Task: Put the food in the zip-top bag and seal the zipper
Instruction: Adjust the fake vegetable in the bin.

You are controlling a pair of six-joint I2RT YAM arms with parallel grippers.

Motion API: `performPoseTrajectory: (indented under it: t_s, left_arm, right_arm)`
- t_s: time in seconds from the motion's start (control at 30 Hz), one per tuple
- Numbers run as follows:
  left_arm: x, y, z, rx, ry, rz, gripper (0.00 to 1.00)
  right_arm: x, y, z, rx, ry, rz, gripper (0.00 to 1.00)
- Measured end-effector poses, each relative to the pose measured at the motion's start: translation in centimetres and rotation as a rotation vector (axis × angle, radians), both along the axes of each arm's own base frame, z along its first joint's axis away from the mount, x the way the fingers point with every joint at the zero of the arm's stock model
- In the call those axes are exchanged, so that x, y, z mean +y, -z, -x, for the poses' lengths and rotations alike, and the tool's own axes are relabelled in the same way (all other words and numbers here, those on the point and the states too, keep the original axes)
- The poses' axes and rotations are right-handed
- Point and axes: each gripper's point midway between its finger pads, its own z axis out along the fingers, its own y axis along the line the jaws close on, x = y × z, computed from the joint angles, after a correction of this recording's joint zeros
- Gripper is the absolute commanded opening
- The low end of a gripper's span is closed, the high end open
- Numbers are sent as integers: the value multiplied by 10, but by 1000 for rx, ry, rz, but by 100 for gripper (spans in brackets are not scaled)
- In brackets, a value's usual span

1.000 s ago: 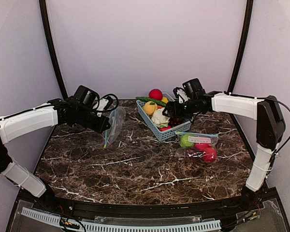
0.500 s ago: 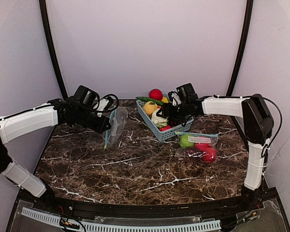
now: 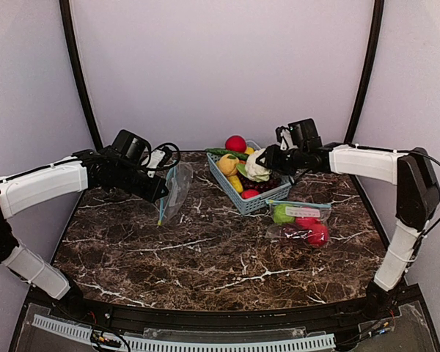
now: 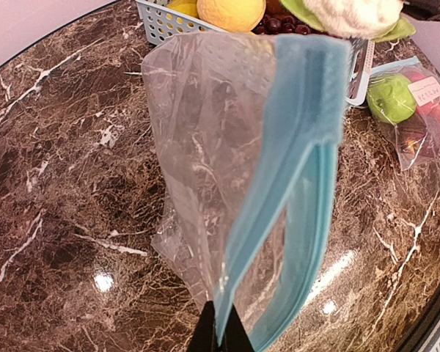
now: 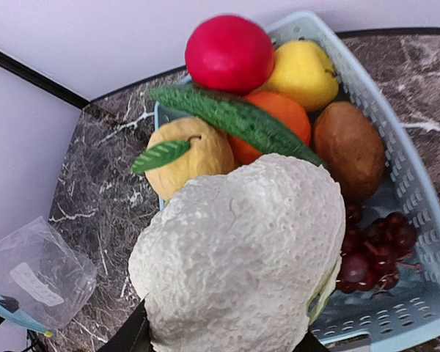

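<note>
A white cauliflower (image 3: 257,166) (image 5: 242,249) is held over the light-blue basket (image 3: 261,199) (image 5: 419,220), above its middle. The right gripper (image 3: 267,160) (image 5: 220,339) has its fingers clamped on the cauliflower's sides. Under it the basket still holds a red apple (image 3: 236,142) (image 5: 229,53) at its far end. Beside the apple are a yellow lemon (image 5: 305,73), an orange (image 5: 280,110) and a green cucumber (image 5: 227,116) lying across them. Nearer lie a yellow pear with a green leaf (image 5: 189,155), a brown kiwi (image 5: 350,147) and dark grapes (image 5: 375,249) on the basket floor. Well to the left of the basket, the left gripper (image 3: 161,195) (image 4: 220,334) has its fingers pressed together on the blue zipper strip of the zip-top bag (image 3: 177,185) (image 4: 220,139). The bag is clear and has nothing in it, and the wrist view shows its mouth gaping open. Whether its lower corner touches the table (image 3: 205,253) I cannot tell. Just in front of the basket and a little to its right, a second bag (image 3: 302,223) (image 4: 414,110) lies flat on the marble-patterned table. It holds a green apple (image 3: 282,214) (image 4: 390,97) and some red pieces.
</note>
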Motion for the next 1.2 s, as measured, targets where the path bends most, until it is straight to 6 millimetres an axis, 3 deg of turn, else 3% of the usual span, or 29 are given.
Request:
performPoseTrajectory:
  t_s: [0.17,0.33,0.43,0.5,0.6,0.73,0.87,1.0,1.1,1.2]
  left_arm:
    - [0,0,0,0,1,0,1]
    - [0,1,0,2,1,-1,1]
    - [0,1,0,3,1,-1,1]
    - [0,1,0,3,1,-2,1]
    - [0,1,0,4,1,-2,1]
    - [0,1,0,4,1,-1,1]
    - [-1,1,0,5,3,0,1]
    - [-1,1,0,6,4,2,1]
    - [-1,1,1,6,4,2,1]
    - [-1,1,1,6,4,2,1]
  right_arm:
    - [-34,-27,-14,-67,64,-24,41]
    - [-48,-1,-26,-25,81,1,44]
    - [-46,25,-26,20,65,30,53]
    - [-48,35,-26,42,66,45,66]
    - [-53,34,-28,28,75,61,86]
    - [-69,31,-29,17,122,114,96]
    - [-93,9,-23,-19,192,198,98]
    - [-106,-23,-15,-86,223,241,92]
    - [-98,-42,-8,-133,176,236,85]
    - [-64,-44,0,-141,54,226,80]
